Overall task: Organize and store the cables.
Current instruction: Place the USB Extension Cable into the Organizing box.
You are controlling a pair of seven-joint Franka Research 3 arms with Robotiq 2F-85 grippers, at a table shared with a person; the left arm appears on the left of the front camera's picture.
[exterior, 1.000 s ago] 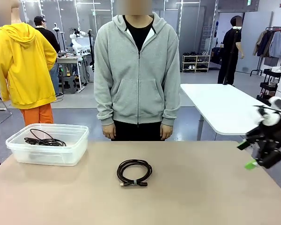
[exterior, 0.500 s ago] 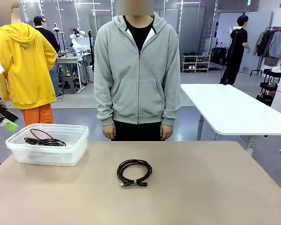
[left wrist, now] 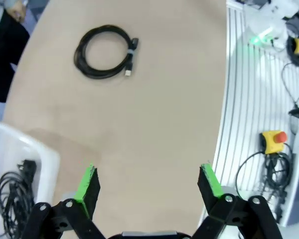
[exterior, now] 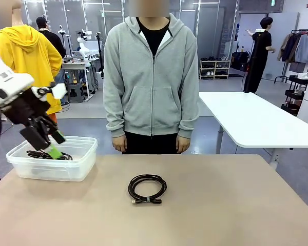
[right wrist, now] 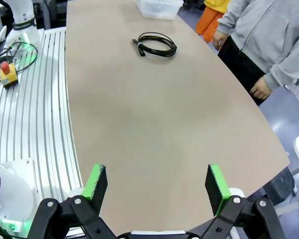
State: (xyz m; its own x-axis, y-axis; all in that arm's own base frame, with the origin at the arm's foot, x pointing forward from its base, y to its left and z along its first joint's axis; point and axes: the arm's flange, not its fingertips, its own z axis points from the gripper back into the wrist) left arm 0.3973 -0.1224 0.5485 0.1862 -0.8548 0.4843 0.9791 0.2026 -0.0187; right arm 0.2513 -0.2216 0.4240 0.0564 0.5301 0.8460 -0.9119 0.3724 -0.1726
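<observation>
A coiled black cable (exterior: 147, 188) tied with a small band lies flat in the middle of the tan table (exterior: 231, 205). It also appears in the left wrist view as a coil (left wrist: 131, 52) and in the right wrist view as a coil (right wrist: 167, 51) far ahead. Another cable (exterior: 47, 154) lies loosely inside the clear plastic tub (exterior: 72, 171) at the left. My left gripper (exterior: 55, 145) hangs open just above that tub, holding nothing. The wrist view shows the left gripper (left wrist: 148, 183) over bare table with the tub (left wrist: 25, 149) beside it. My right gripper (right wrist: 157, 184) is open and empty at the table's near edge.
A person in a grey hoodie (exterior: 151, 77) stands at the far edge, arms hanging, one hand (right wrist: 261, 89) near the table rim. A white table (exterior: 246, 118) stands behind at the right. Emergency-stop boxes (left wrist: 273, 141) and loose wires lie on the ribbed base on the robot's side of the table.
My left arm has swung in from the left edge to above the tub. My right arm has drawn out of the front view. The coil has not moved.
</observation>
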